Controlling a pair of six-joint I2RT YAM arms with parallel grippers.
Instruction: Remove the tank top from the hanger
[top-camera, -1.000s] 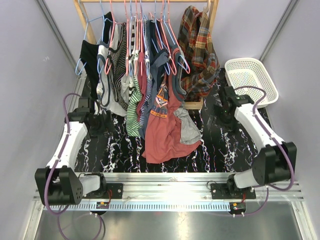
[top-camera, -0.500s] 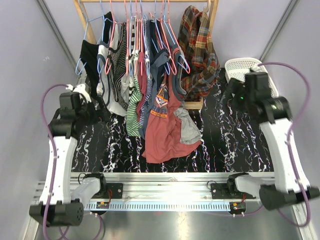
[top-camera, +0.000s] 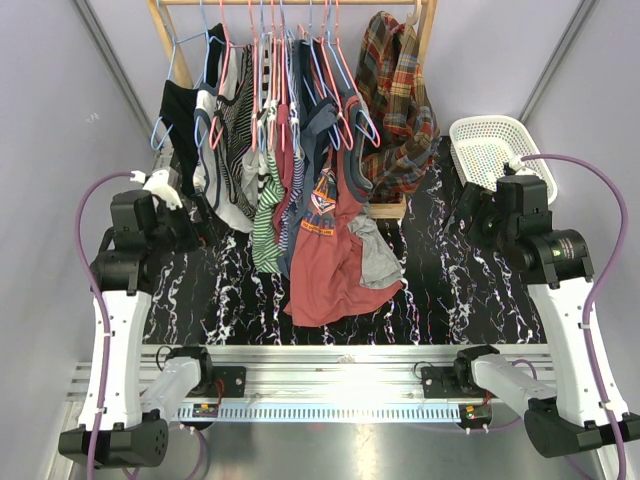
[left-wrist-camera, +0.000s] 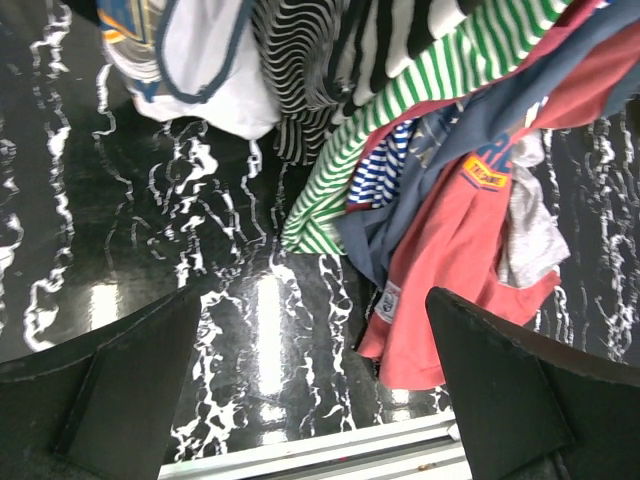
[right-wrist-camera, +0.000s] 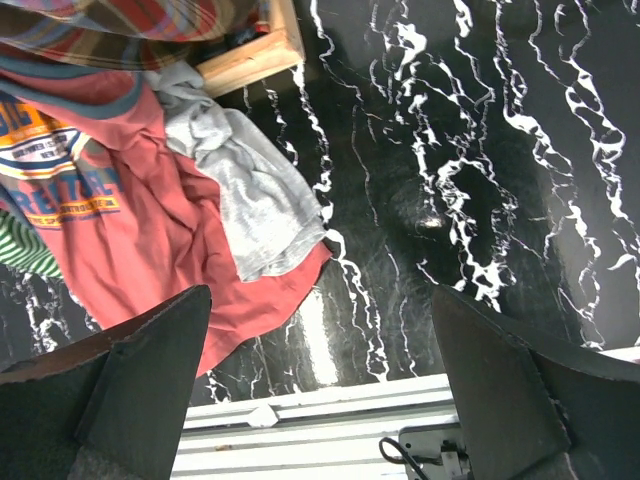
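Observation:
The tank top (top-camera: 267, 225), with thin green and white stripes, hangs on the rack among other clothes, left of the large red shirt (top-camera: 335, 265). Its top is hidden between neighbouring garments. It also shows in the left wrist view (left-wrist-camera: 400, 110), beside the red shirt (left-wrist-camera: 450, 250). My left gripper (top-camera: 192, 228) is open and empty, raised to the left of the hanging clothes and apart from them; its jaws stand wide in the left wrist view (left-wrist-camera: 312, 300). My right gripper (top-camera: 468, 212) is open and empty, right of the rack; it also shows in its own wrist view (right-wrist-camera: 320, 295).
A wooden rack (top-camera: 390, 208) holds several garments on pink and blue hangers, with a plaid shirt (top-camera: 400, 110) at its right end. A grey garment (right-wrist-camera: 245, 200) lies on the red shirt's hem. A white basket (top-camera: 505, 160) stands at the back right. The black marbled table (top-camera: 450, 290) ends at a metal rail (top-camera: 330, 365).
Both arms have lifted from low over the table to a raised pose. The left gripper went nearly straight up and the right one back right. The clothes have not moved.

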